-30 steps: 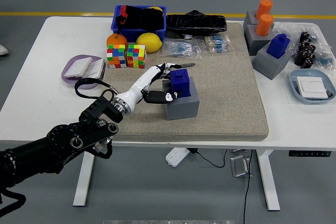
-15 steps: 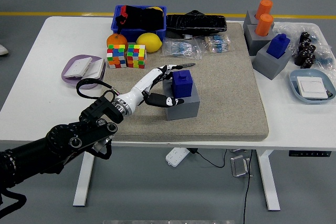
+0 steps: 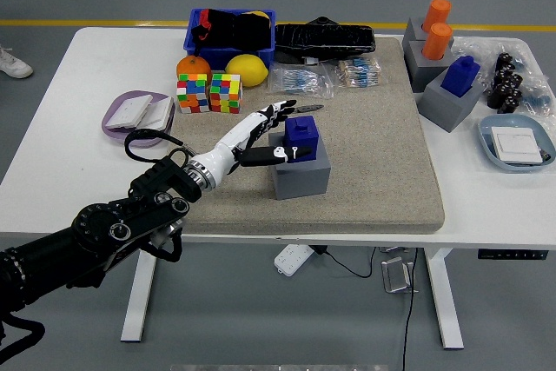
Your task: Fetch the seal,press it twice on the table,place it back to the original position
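The blue seal [image 3: 301, 134], a square block with a small knob on top, stands upright in its grey holder [image 3: 306, 173] in the middle of the tan mat [image 3: 382, 162]. My left hand [image 3: 278, 132] reaches in from the lower left and sits against the seal's left side. Its fingers [image 3: 276, 111] are spread and stretch past the seal's back left corner. The thumb [image 3: 280, 153] lies straight along the seal's lower front, at the holder's top edge. The hand is open and not closed around the seal. The right arm is out of view.
Two colour cubes [image 3: 209, 93], an orange [image 3: 192, 65] and a lemon [image 3: 246, 69] lie behind the hand, with a blue bin [image 3: 231, 30] and black tray [image 3: 324, 38] further back. Grey holders with orange seals [image 3: 437, 34] and a blue seal [image 3: 460, 76] stand far right. A purple dish [image 3: 135, 115] lies left.
The thumb rose from the holder's front face and straightened along the seal's base. The fingers spread a little wider. The seal stays in its holder.
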Motion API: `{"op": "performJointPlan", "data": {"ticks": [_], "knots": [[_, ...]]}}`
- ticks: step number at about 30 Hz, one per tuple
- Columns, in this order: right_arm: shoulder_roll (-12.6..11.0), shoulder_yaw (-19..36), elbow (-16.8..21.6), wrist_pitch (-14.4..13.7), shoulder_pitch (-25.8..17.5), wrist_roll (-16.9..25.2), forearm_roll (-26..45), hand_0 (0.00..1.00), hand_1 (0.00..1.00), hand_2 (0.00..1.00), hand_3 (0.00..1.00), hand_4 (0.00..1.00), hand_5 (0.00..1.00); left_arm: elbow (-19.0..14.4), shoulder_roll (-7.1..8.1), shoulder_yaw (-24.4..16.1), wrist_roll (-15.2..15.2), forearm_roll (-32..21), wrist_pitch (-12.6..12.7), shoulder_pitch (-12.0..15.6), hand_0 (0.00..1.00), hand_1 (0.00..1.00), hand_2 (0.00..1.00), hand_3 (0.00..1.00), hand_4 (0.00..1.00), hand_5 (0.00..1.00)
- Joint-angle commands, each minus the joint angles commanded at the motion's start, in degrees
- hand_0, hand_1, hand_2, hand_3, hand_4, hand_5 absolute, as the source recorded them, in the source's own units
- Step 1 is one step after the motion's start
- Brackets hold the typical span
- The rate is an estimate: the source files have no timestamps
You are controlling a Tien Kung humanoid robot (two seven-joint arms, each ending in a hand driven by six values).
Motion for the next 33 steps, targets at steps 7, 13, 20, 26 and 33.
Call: {"op": "performJointPlan", "data": {"ticks": [7,13,20,26,33], "knots": [[0.1,0.8,0.0,0.0,-0.3,-0.1,-0.5,0.787,0.720,0.724,0.664,0.819,0.484,-0.3,0.79,-3.3,-1.4,-1.8,-0.9,0.6,0.998,0.998,0.998,0.998,0.998,0.696],[0.3,1.5,0.0,0.0,-0.4,-0.1,-0.9,0.787,0.720,0.725,0.665,0.819,0.484,-2.1,2.53,-8.8,-2.6,-2.7,-0.8,1.9,0.998,0.998,0.998,0.998,0.998,0.852],[0.1,1.5,0.0,0.0,-0.3,0.1,-0.8,0.787,0.720,0.725,0.664,0.819,0.484,0.6,5.09,-15.4,-4.4,-3.2,2.5,3.2,0.998,0.998,0.998,0.998,0.998,0.754],[0.4,2.5,0.0,0.0,-0.5,0.0,-1.6,0.787,0.721,0.725,0.664,0.819,0.484,3.6,8.08,-23.6,-6.8,-3.0,5.3,5.0,0.984,0.998,0.994,0.998,0.998,0.598],[0.2,3.4,0.0,0.0,-0.1,0.0,-2.3,0.787,0.721,0.725,0.664,0.819,0.484,6.3,11.86,-27.7,-6.7,-3.8,6.2,6.3,0.969,0.964,0.959,0.980,0.998,0.554]]}}
